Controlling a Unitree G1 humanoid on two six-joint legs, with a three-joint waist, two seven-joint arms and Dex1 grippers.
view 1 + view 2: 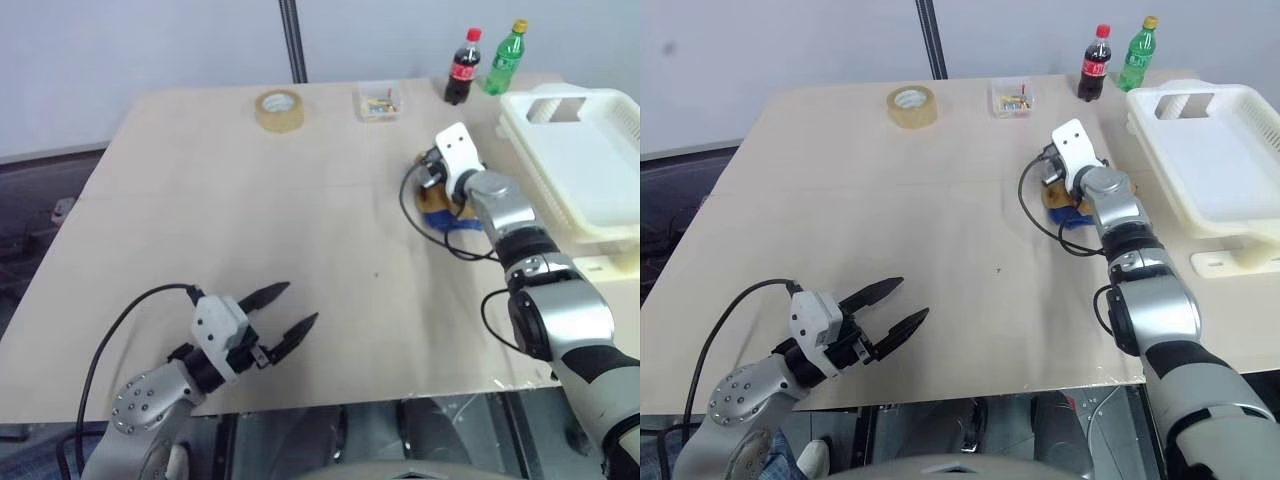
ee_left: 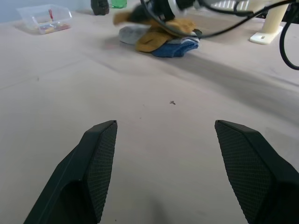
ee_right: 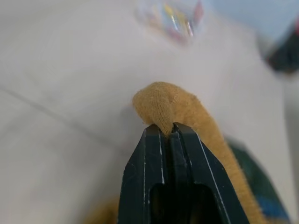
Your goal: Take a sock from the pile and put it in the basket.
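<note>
- Pinching a fold of the mustard-yellow soft fabric sock (image 3: 187,109), the right gripper (image 3: 169,128) has its black fingers clamped together on the cloth, just over the small heap of mustard, grey and blue socks (image 2: 161,37) on the beige counter (image 1: 250,220).
- The sock trails down from the fingers toward the pile; whether its tail is clear of the other socks I cannot tell.
- The left gripper (image 1: 285,310) rests spread wide and empty over the counter's near edge, well apart from the work.
- The large white slotted plastic basket (image 1: 600,170) stands to the right of the pile, near the counter's far right corner.
- To do this step well, I judge the arm should lift straight up until the whole sock hangs free, since only a small fold is held.
- Then it should carry over the basket's rim before letting go, watching that the blue sock (image 2: 175,48) is not dragged along.
</note>
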